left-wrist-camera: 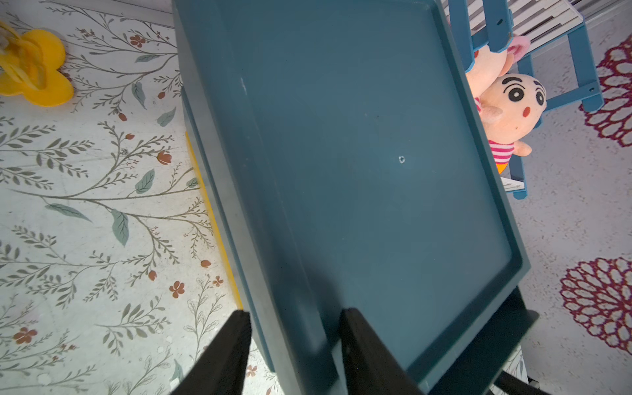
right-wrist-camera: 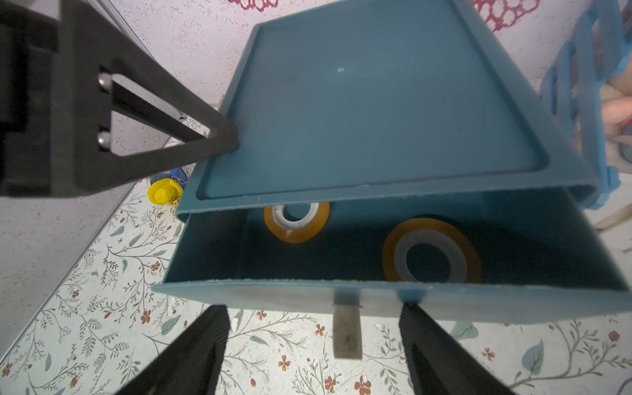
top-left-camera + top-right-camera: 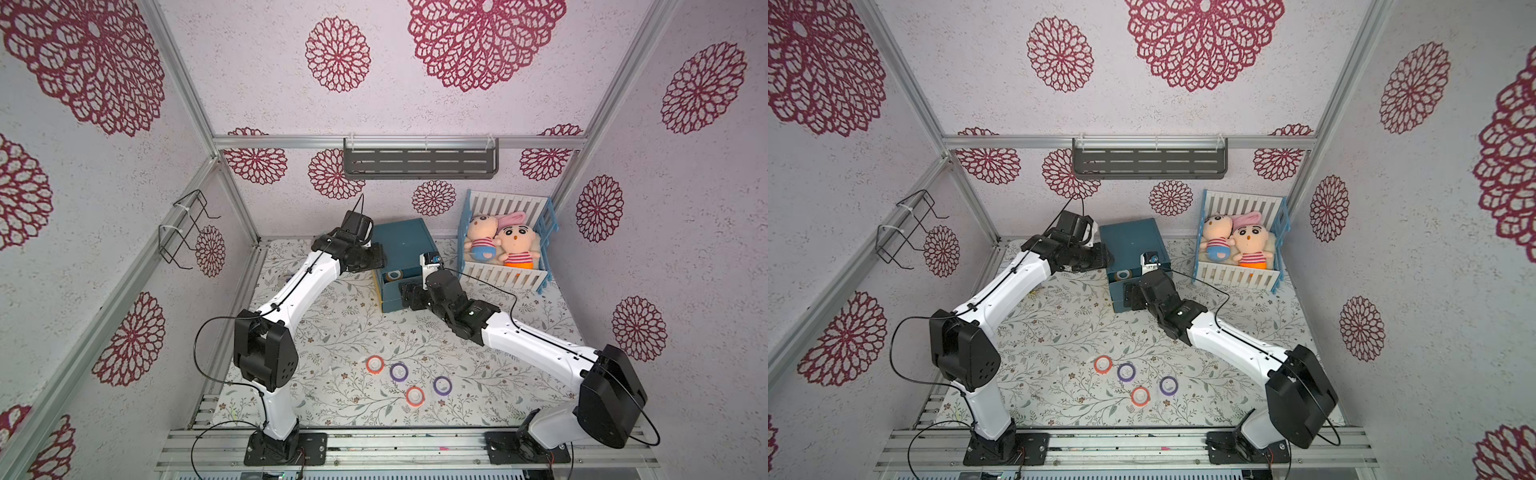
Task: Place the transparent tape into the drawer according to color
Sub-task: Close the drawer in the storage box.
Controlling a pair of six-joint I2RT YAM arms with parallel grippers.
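Tape rings (image 3: 398, 372), four of them, lie loose on the surface (image 3: 332, 324), well in front of the cabinet (image 3: 401, 241). They are two red tapes (image 3: 375, 365) (image 3: 414, 395) and two purple tapes (image 3: 1126, 372) (image 3: 1168, 385). All lie flat in a close cluster and none touches another. Neither claw is near them.

At the cabinet's front, the top drawer (image 2: 256, 295) stands pulled out. The right claw (image 2: 312, 307) hangs just in front of it, jaws spread wide with one on either side of the handle (image 2: 347, 328). Neither jaw touches the handle, and the claw holds nothing.

Inside the drawer lie two yellow tapes (image 2: 301, 236) (image 2: 389, 253). One is partly tucked under the cabinet's top and the other is nearer the drawer front. No other colour shows in there.

At the cabinet's left side, the left claw (image 1: 294, 312) is closed part-way over the edge of the cabinet's top, one jaw on either side. This looks like a bracing hold.

Progress, judged:
- Yellow pair is sorted, so one colour of three is done.
- Red and purple pairs are not yet picked up, so four rings are left.
- Each pair presumably gets a drawer of its own lower in the cabinet. How those drawers stand is hard to tell from the top views.
- The right claw's pose suits working the handle, probably to shut this drawer.
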